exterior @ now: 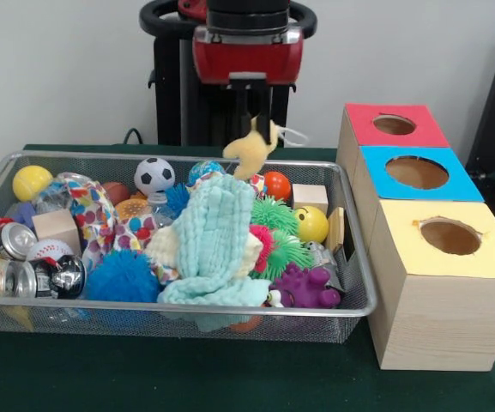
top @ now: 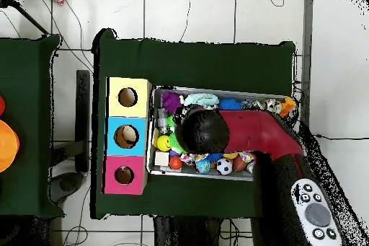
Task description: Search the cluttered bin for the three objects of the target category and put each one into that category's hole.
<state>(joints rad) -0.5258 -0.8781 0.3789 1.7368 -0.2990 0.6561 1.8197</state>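
The gripper [exterior: 256, 129] hung from the red and black arm [top: 259, 131] above the middle of the wire mesh bin [exterior: 357, 283], clenched on a pale yellow plush toy [exterior: 249, 153] that dangled clear of the clutter, just above the upper end of a mint knitted cloth [exterior: 217, 236]. In the overhead view the arm's head covered the toy and the jaws, so only the front view showed the grasp.

Seen from the front, the bin filled the table's left and middle. With the mint cloth as the clock's centre, a black and white soccer ball [exterior: 153, 174] lay at about 11 o'clock, a yellow ball [exterior: 31, 182] far out at 10 o'clock, a blue spiky ball [exterior: 123, 276] at 8 o'clock, a purple rubbery toy [exterior: 305, 287] at 4 o'clock, a yellow smiley ball [exterior: 312, 224] at 3 o'clock and an orange ball [exterior: 277, 184] at 1 o'clock, just beside the hanging toy. Crushed cans [exterior: 7, 257] lay at the bin's left end.

Three wooden boxes stood in a row touching the bin's right end: the red-surround hole [exterior: 394, 125] farthest, at 2 o'clock from the plush toy, then the blue-surround hole [exterior: 417, 172], then the yellow-surround hole [exterior: 449, 236] nearest the camera.
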